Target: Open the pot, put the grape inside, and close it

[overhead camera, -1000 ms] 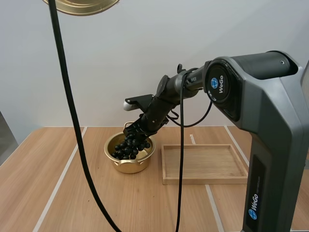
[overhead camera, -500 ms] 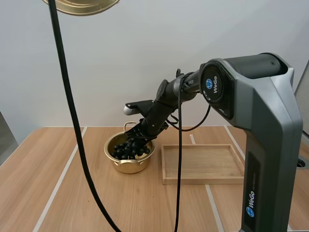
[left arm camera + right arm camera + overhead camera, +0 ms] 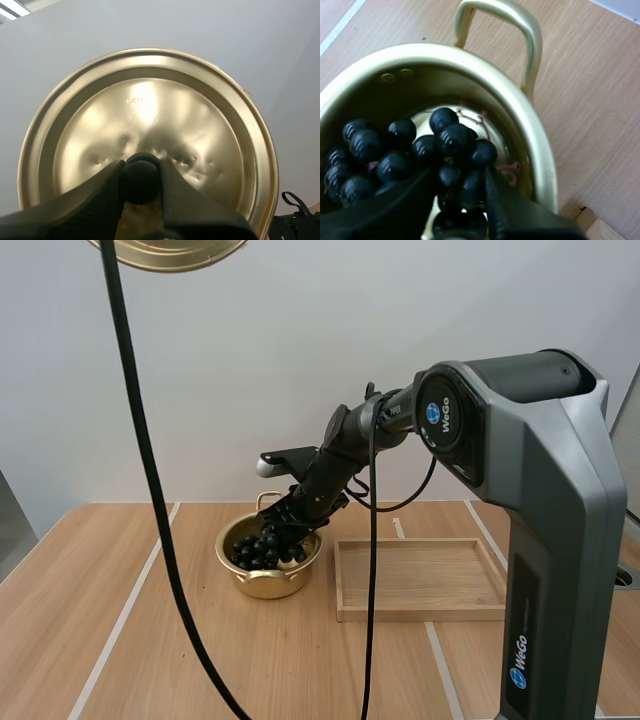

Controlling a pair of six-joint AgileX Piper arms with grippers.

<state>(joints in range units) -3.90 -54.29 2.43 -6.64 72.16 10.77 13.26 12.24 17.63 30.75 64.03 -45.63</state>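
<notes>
Bunch of glossy black grapes [image 3: 262, 550] is inside the round gold metal pot [image 3: 270, 583]. Berries are piled on the pot floor and against its wall [image 3: 452, 140], w/ a few pinkish stem bits btwn them. Pot is open, w/ a loop handle on its rim [image 3: 535, 150], and stands on the light wooden table [image 3: 120, 640].

My right gripper [image 3: 287, 524] reaches down into the pot mouth. Its fingers are part-way apart, w/ the bunch's upper berries btwn the tips [image 3: 457, 185], and it's opening to let go of the grapes.

My left gripper [image 3: 141, 172] is clamped on the black round knob [image 3: 141, 182] of the round gold metal lid [image 3: 150, 100]. Lid hangs well above the pot [image 3: 170, 252].

Shallow rectangular wooden tray [image 3: 420, 612] lies just beside the pot, not touching it.

Writing: "WeGo" logo [image 3: 437, 420] on a round blue badge at the right arm's joint above the pot, and again on the arm's column [image 3: 520, 665]. There's a small stamped mark on the lid near the knob, can't read it.
</notes>
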